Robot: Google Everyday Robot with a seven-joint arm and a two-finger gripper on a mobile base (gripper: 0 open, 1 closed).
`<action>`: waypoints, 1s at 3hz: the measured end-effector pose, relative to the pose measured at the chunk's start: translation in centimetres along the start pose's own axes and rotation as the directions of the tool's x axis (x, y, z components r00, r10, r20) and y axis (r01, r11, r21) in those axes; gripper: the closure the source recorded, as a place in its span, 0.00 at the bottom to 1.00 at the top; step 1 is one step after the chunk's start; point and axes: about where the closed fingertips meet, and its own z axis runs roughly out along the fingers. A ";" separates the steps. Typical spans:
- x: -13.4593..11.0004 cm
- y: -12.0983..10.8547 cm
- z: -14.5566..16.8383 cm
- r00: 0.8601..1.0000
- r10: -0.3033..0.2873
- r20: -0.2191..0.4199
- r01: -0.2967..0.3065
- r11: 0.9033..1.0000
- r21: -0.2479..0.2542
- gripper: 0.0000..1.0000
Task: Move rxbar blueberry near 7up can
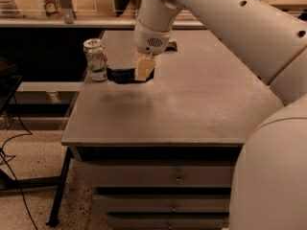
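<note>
Gripper (144, 71) holds rxbar (120, 75), seemingly crosswise, beside can (96, 59)

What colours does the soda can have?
The 7up can is white and green, silver-topped, in the camera view; the gripper holds the rxbar blueberry just beside it.

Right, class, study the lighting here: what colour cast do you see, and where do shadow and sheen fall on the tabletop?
Camera view: a warm, dim brownish cast throughout; a soft shadow lies on the table just in front of the rxbar blueberry, held by the gripper close beside the 7up can; a pale sheen covers the tabletop's middle and right.
</note>
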 end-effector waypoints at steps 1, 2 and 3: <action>0.0 -0.1 0.1 1.000 0.000 0.001 0.000 1.000 0.002 1.00; -0.2 -2.1 0.1 1.000 -0.022 0.015 0.021 0.999 0.039 1.00; -0.5 -4.6 0.2 0.998 -0.056 0.026 0.054 0.996 0.070 1.00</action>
